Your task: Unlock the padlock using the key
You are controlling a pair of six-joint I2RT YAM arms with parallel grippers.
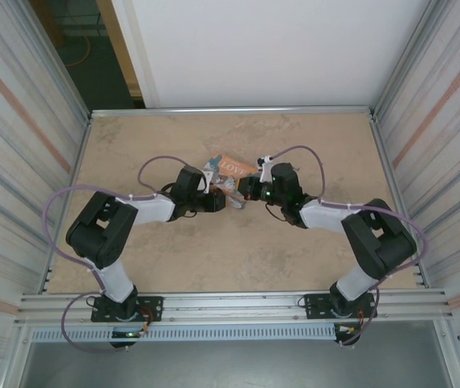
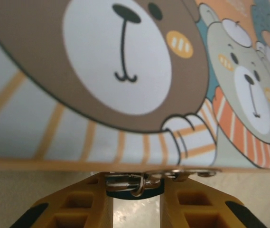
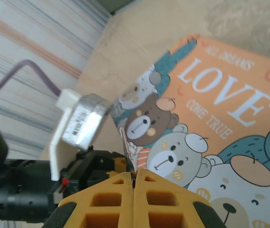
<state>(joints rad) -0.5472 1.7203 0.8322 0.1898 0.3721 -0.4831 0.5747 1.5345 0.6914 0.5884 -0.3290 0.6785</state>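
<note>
The padlock (image 2: 135, 194), a tiny teal-blue body with a small metal loop (image 2: 142, 183) on top, sits pinched between my left gripper's yellow fingers (image 2: 97, 204); the left gripper (image 2: 135, 187) is shut on it, right under the edge of the bear tin. A thin silver key (image 3: 126, 145) stands upright out of my right gripper (image 3: 134, 175), which is shut on its lower end. In the top view the left gripper (image 1: 223, 199) and right gripper (image 1: 244, 191) meet nose to nose at the table's middle, a short gap between them. The padlock's keyhole is hidden.
The rectangular "LOVE" tin (image 1: 231, 166) with cartoon bears (image 3: 229, 137) lies just behind both grippers, touching the padlock's hasp area (image 2: 191, 173). The beige table (image 1: 149, 145) is ringed by a thin metal frame. Striped walls stand to the left and right.
</note>
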